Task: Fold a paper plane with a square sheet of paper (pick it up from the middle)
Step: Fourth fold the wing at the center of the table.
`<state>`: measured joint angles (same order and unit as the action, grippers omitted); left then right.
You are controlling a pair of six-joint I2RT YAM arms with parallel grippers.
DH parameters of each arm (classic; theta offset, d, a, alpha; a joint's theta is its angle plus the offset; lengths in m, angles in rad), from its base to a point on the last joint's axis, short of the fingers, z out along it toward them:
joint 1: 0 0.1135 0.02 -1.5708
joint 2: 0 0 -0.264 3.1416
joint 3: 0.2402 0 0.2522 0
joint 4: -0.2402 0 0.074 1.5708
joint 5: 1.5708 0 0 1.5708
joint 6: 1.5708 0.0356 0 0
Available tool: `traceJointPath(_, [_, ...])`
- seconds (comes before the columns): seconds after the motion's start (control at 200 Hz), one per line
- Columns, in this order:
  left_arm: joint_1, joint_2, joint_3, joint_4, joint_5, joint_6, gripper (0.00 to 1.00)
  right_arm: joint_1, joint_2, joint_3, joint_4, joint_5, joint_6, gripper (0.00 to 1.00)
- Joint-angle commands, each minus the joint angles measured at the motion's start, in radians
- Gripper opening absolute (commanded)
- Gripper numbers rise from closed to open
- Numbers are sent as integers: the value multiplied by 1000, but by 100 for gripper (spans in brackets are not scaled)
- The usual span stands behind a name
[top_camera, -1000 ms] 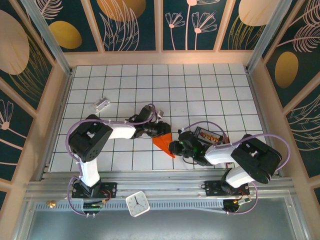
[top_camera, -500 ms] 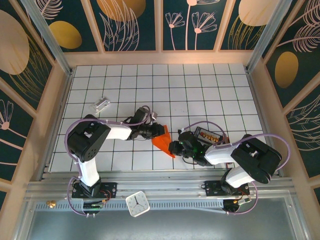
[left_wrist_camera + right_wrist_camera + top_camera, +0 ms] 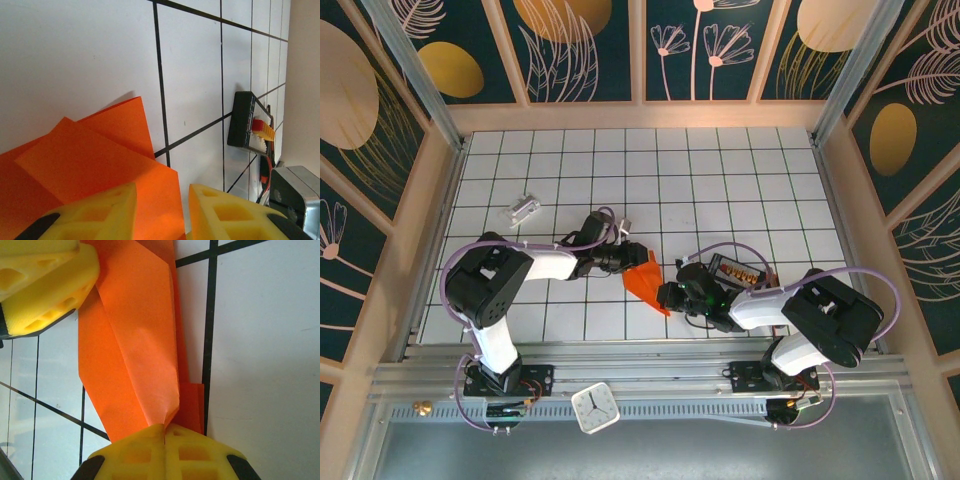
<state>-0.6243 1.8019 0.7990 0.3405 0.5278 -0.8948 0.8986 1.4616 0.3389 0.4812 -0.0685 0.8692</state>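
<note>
Right pincer (image 3: 165, 429): clamped shut on narrow end of folded orange paper (image 3: 135, 340).
Left pincer (image 3: 161, 210): jaws a little apart, over the paper's opposite edge.
Paper location: near-centre of desk (image 3: 720, 190), between both pincers.

Drew the left tool (image 3: 638, 262) back toward the left of the top view, off the middle of the orange paper (image 3: 646, 284) and out to its upper-left edge. Swung the wrist of the left arm (image 3: 555, 263) and its looped cable (image 3: 590, 222) leftward with it. Rolled the big shoulder housing (image 3: 485, 280) at lower left a little farther toward the frame's left edge. Uncovered more of the paper's upper part, which by the end stood as a raised orange flap pointing to the upper right beside the tool's tip. Replaced, that way, the flat wedge lying half hidden under the black fingers a second before.
</note>
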Motion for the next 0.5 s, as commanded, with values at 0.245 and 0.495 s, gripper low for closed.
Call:
traceJointPath(0.245, [39,66,31,-58,-73,33,31,13,19,-14,-123,23,-6,2])
traceJointPath(0.495, [86,43,8,-77,-114,48,31,13,13,-21,-121,24,-1,2])
